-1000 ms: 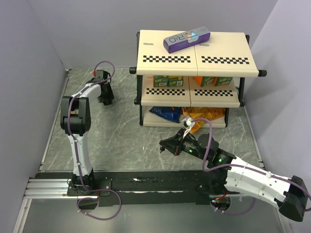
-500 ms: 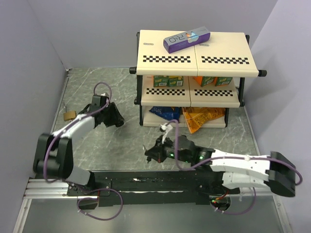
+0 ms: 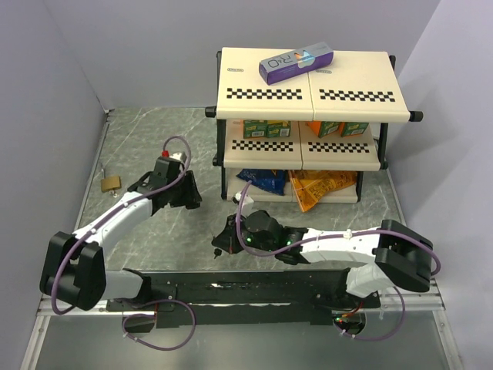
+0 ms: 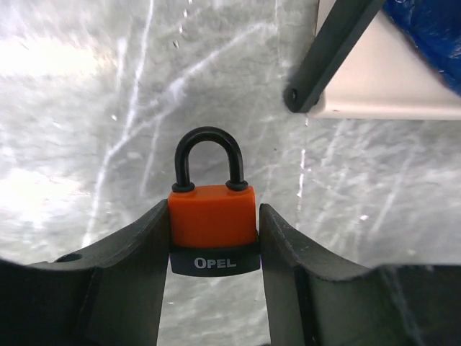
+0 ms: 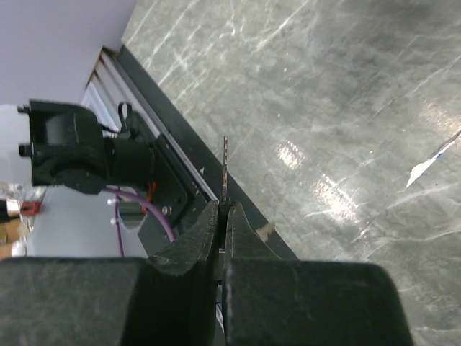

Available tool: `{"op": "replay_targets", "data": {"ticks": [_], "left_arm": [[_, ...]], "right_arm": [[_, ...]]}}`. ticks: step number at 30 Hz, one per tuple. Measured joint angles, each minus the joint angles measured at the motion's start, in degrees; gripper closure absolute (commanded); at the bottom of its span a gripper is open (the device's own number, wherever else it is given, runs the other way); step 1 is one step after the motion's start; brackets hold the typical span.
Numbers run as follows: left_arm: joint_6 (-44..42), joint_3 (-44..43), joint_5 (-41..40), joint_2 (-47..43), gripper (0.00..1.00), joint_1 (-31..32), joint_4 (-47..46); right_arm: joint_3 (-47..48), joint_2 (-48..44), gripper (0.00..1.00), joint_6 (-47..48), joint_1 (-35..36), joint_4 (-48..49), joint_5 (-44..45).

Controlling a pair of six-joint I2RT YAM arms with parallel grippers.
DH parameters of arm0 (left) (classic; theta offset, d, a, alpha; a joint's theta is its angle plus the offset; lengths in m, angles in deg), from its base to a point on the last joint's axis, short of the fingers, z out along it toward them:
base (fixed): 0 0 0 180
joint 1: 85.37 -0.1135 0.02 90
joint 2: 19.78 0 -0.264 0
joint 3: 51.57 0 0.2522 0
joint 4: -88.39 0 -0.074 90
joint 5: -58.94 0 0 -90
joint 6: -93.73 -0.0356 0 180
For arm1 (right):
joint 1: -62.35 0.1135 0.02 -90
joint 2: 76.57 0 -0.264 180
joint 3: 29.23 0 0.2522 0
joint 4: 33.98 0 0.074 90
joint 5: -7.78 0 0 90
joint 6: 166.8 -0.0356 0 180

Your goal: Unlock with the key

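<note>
What I can't make out
The key [image 5: 225, 160] shows me only a thin blade tip; its head is buried between the right jaws, and from overhead the key is only a small dark shape at their tips. I cannot see the keyhole face of the orange padlock [image 4: 213, 225], and from overhead the left jaws cover it.

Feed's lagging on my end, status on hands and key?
Left hand clamped on orange Opel padlock. Right hand shut on key, blade protruding. Hands apart, nothing between.

"OPEL" is printed in white on the black base of the orange padlock [image 4: 214, 227]. On the purple box [image 3: 296, 62] atop the shelf [image 3: 354, 75], only the large letters "R" and "O" can be read.
</note>
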Motion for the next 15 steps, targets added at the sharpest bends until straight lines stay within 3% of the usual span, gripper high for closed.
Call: {"op": "replay_targets", "data": {"ticks": [8, 15], "left_arm": [[-6.56, -6.19, -20.81, 1.81, 0.99, 9.03, 7.30], [-6.86, -7.45, -37.48, 6.91, 0.99, 15.32, 14.80]], "right_arm": [[-2.84, -3.72, 1.00, -2.56, -0.33, -0.15, 5.11], [-5.44, -8.39, 1.00, -3.43, -0.55, -0.50, 8.37]]}}
